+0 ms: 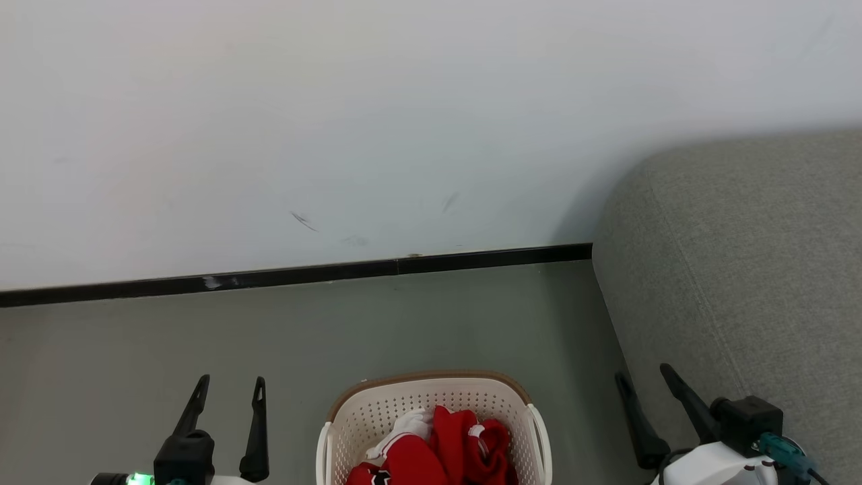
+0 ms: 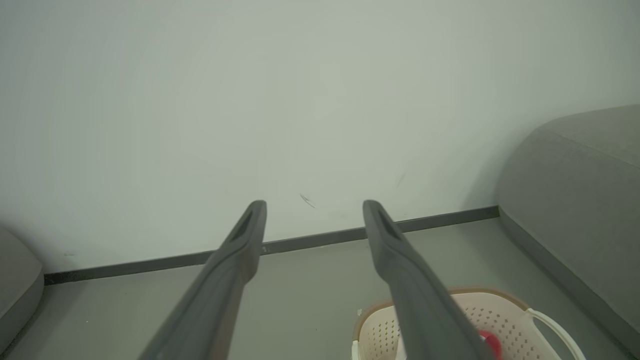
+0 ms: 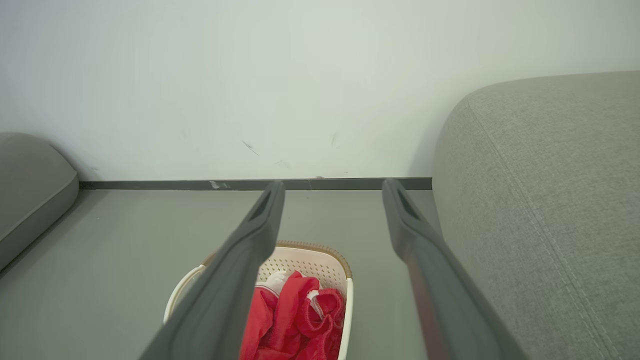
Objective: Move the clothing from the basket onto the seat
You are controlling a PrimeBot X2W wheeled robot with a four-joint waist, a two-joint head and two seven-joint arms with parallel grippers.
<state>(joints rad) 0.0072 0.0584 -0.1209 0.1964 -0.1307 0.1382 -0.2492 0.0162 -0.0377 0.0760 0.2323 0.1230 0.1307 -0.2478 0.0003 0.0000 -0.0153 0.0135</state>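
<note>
Risk as I see it: the clothing (image 1: 438,451) sits bunched in the basket (image 1: 404,404) on the floor (image 1: 303,330) beside the seat (image 1: 741,269), so a shallow pinch may snag one fold or lift the basket w/ it. The heap is cropped, so poss. several garments. Left gripper (image 1: 232,380) and right gripper (image 1: 642,372) are spread wide, holding nothing.

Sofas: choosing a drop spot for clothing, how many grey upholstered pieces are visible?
2. The seat stands right of the basket; a second grey cushioned piece lies far left by the wall. Others may be out of frame.
</note>
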